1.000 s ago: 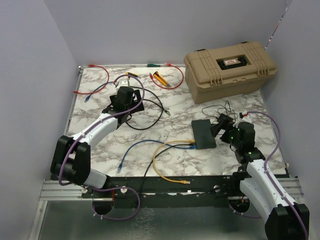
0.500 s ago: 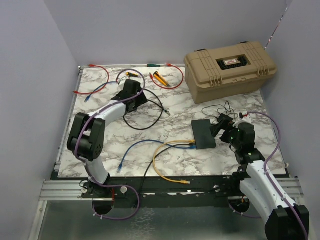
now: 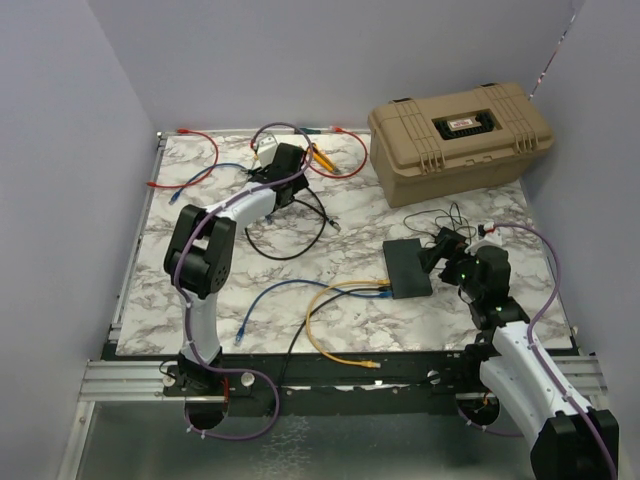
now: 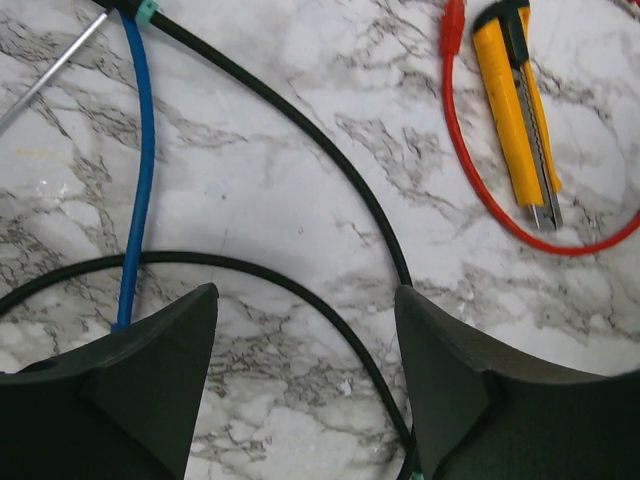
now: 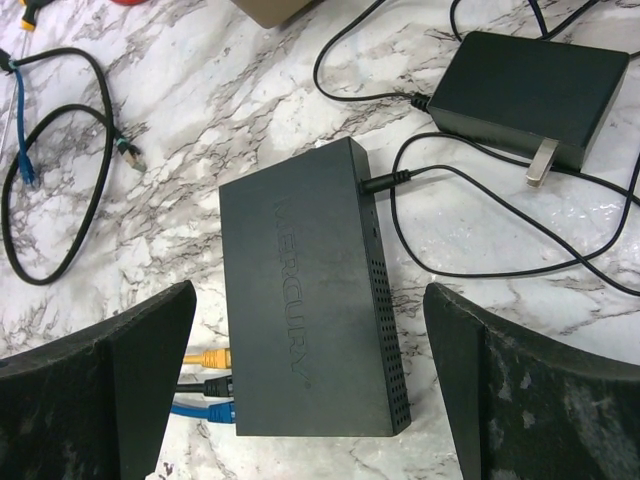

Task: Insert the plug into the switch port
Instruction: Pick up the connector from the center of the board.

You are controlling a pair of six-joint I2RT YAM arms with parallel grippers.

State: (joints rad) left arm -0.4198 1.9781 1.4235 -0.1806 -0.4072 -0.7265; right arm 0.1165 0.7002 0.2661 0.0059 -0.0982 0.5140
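**Left arm swung back toward the knife; right arm unchanged over the switch**

Change vs. a second ago: the left gripper (image 3: pixel 284 162) has moved from mid-table toward the far edge and to the right. Its elbow is now folded up high. The right gripper (image 5: pixel 308 300) and the switch (image 3: pixel 407 268) have not shifted.

Left gripper: fingers spread wide, holding nothing. It hangs above bare marble table (image 4: pixel 300 90), white with grey veining. A black cable (image 4: pixel 330 150) runs across the gap between the fingers, lying flat on the table.

Right gripper: also wide open and empty, poised over the switch without touching it.

Switch: a flat matte dark-grey box with faint raised lettering on top and a perforated vent grid down one side. It lies right of table centre. A yellow plug (image 5: pixel 205 357), black plug (image 5: pixel 207 384) and blue plug (image 5: pixel 205 410) sit at its port edge; how deep they sit I cannot tell. A thin power cord (image 5: pixel 470 200) enters at the opposite corner.

Surroundings:
- A black adapter (image 5: pixel 525 90) with metal prongs lies just behind the switch.
- A ribbed tan case (image 3: pixel 460 125) stands at the far right.
- A yellow knife (image 4: pixel 520 110) lies inside the curve of a red cable (image 4: pixel 470 170).
- A blue cable (image 4: pixel 140 170) lies left of the black one.
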